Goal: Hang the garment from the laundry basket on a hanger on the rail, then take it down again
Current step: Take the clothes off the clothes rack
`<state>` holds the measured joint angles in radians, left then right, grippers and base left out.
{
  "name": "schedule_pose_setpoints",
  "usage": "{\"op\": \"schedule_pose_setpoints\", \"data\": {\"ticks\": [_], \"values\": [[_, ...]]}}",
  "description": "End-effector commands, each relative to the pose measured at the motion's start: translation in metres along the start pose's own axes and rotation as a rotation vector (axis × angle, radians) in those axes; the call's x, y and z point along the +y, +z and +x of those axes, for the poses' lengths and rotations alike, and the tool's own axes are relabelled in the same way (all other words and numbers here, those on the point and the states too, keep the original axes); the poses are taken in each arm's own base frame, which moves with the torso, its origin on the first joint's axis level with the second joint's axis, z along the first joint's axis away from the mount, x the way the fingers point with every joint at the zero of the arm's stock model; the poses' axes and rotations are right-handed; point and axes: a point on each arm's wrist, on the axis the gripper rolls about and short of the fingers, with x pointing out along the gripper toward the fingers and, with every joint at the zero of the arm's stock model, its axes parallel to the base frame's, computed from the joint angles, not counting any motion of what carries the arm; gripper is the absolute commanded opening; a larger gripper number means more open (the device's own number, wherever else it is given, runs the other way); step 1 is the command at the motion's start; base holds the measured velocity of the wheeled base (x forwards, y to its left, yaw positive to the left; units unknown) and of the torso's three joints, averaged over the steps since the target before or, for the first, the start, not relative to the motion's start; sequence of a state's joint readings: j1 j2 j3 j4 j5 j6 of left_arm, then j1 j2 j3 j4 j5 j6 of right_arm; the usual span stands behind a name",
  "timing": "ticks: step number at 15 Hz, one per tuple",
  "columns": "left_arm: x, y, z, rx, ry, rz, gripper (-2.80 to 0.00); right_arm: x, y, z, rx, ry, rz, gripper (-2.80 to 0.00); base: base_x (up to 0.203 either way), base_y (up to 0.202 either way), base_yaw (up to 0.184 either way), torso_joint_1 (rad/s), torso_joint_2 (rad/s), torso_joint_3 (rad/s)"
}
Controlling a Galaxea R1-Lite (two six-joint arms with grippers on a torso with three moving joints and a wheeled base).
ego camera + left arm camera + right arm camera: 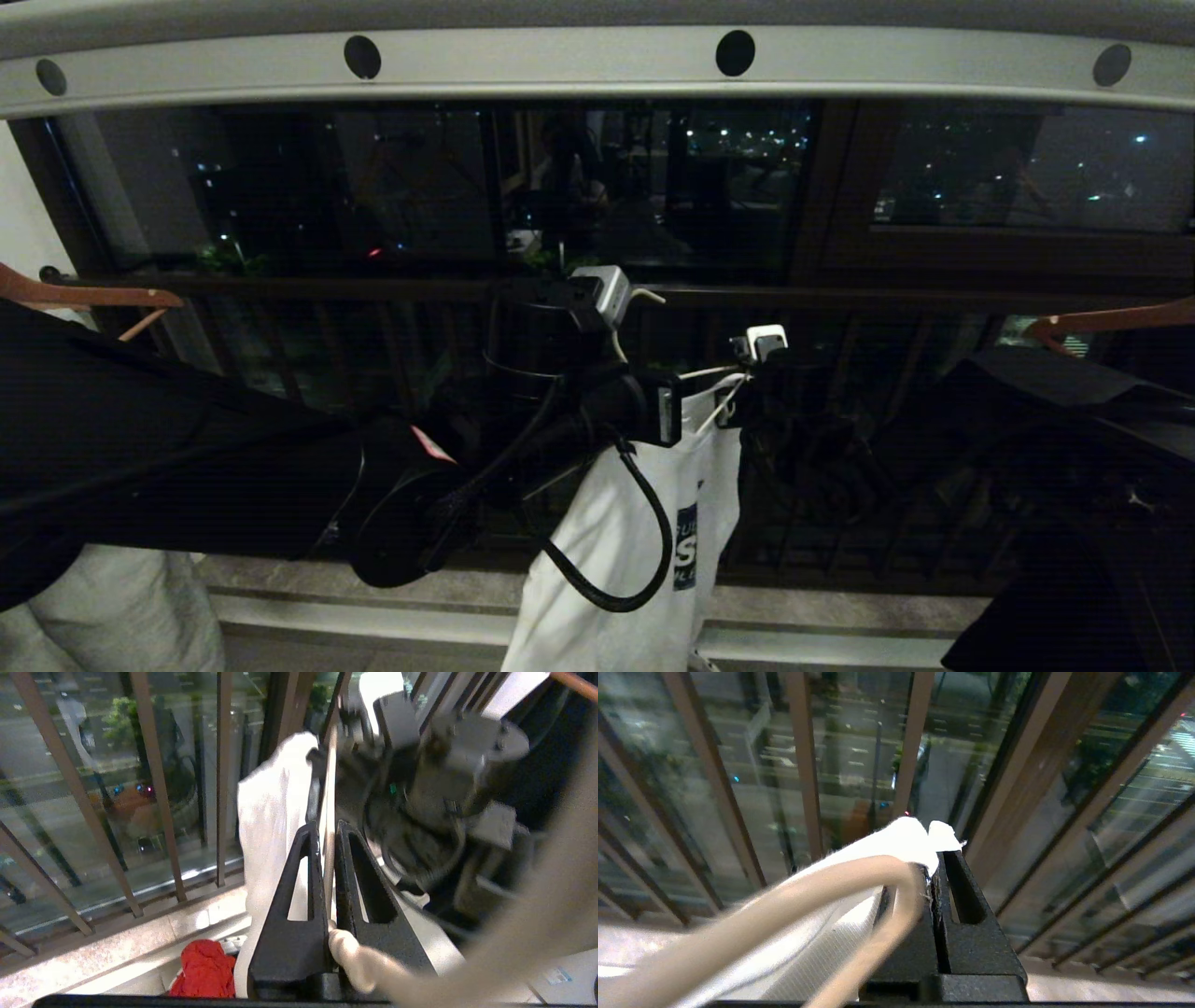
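Note:
The white garment with its blue chest print hangs below both grippers, well under the grey rail with round holes. My left gripper is shut on the thin wire of the white hanger; the garment droops beside it. In the head view the left gripper sits at the garment's top edge, with the hanger running to my right gripper. My right gripper is shut on a fold of the garment, and a hanger loop crosses in front. The laundry basket is out of view.
Brown wooden hangers hang at the left, with a light garment, and right, with dark clothes. The dark balcony railing bar and its vertical bars stand just behind the grippers. A red cloth lies low by the stone ledge.

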<state>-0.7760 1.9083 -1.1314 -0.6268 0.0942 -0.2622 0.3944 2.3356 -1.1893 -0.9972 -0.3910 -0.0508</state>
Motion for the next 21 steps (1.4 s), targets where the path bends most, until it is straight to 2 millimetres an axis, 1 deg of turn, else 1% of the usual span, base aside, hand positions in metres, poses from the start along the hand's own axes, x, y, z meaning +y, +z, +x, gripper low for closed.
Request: {"op": "schedule_pose_setpoints", "data": {"ticks": [1, 3, 5, 6, 8, 9, 10, 12, 13, 15, 16, 18, 20, 21], "values": [[0.003, -0.007, 0.007, 0.016, 0.012, -0.003, -2.80, 0.012, 0.015, -0.019, -0.030, 0.044, 0.001, -2.80, 0.000, 0.000, 0.000, 0.000, 0.00, 0.000], [0.004, -0.012, 0.014, 0.015, 0.033, -0.005, -2.80, 0.020, 0.017, -0.026, -0.047, 0.066, 0.006, -2.80, 0.000, 0.000, 0.000, 0.000, 0.00, 0.000], [0.006, -0.016, 0.028, -0.055, 0.089, -0.018, -2.80, 0.025, 0.017, -0.030, -0.058, 0.080, 0.009, -2.80, 0.000, 0.000, 0.000, 0.000, 0.00, 0.000], [0.007, -0.021, 0.036, -0.094, 0.111, -0.015, -2.80, 0.026, 0.019, -0.031, -0.065, 0.082, 0.011, -2.80, 0.000, 0.000, 0.000, 0.000, 0.00, 0.000], [0.009, -0.024, 0.040, -0.103, 0.124, -0.008, -2.80, 0.026, 0.019, -0.031, -0.067, 0.081, 0.012, -2.80, 0.000, 0.000, 0.000, 0.000, 0.00, 0.000], [0.010, -0.027, 0.043, -0.099, 0.129, -0.007, -2.80, 0.027, 0.016, -0.027, -0.062, 0.079, 0.012, -2.80, 0.000, 0.000, 0.000, 0.000, 0.00, 0.000], [0.013, -0.029, 0.044, -0.095, 0.136, -0.007, -2.80, 0.027, 0.017, -0.026, -0.068, 0.077, 0.012, -2.80, 0.000, 0.000, 0.000, 0.000, 0.00, 0.000], [0.017, -0.035, 0.049, -0.081, 0.144, -0.011, -2.80, 0.026, 0.025, -0.025, -0.093, 0.075, 0.021, -2.80, 0.000, 0.000, 0.000, 0.000, 0.00, 0.000], [0.023, -0.036, 0.053, -0.084, 0.155, -0.013, -2.80, 0.027, 0.028, -0.022, -0.104, 0.073, 0.021, -2.80, 0.000, 0.000, 0.000, 0.000, 0.00, 0.000], [0.027, -0.031, 0.058, -0.164, 0.143, -0.035, -2.80, 0.027, 0.021, -0.016, -0.098, 0.064, -0.020, -2.80, 0.000, 0.000, 0.000, 0.000, 0.00, 0.000], [0.027, -0.032, 0.063, -0.200, 0.129, -0.043, -2.80, 0.024, 0.020, -0.011, -0.102, 0.054, -0.036, -2.80, 0.000, 0.000, 0.000, 0.000, 0.00, 0.000], [0.028, -0.036, 0.072, -0.224, 0.113, -0.043, -2.80, 0.021, 0.030, -0.005, -0.135, 0.039, -0.058, -2.80, 0.000, 0.000, 0.000, 0.000, 0.00, 0.000], [0.032, -0.035, 0.078, -0.238, 0.118, -0.047, -2.80, 0.018, 0.031, -0.003, -0.158, 0.028, -0.050, -2.80, 0.000, 0.000, 0.000, 0.000, 0.00, 0.000], [0.035, -0.046, 0.082, -0.211, 0.125, -0.055, -2.80, 0.015, 0.032, 0.003, -0.172, 0.013, -0.068, -2.80, 0.000, 0.000, 0.000, 0.000, 0.00, 0.000]]}}
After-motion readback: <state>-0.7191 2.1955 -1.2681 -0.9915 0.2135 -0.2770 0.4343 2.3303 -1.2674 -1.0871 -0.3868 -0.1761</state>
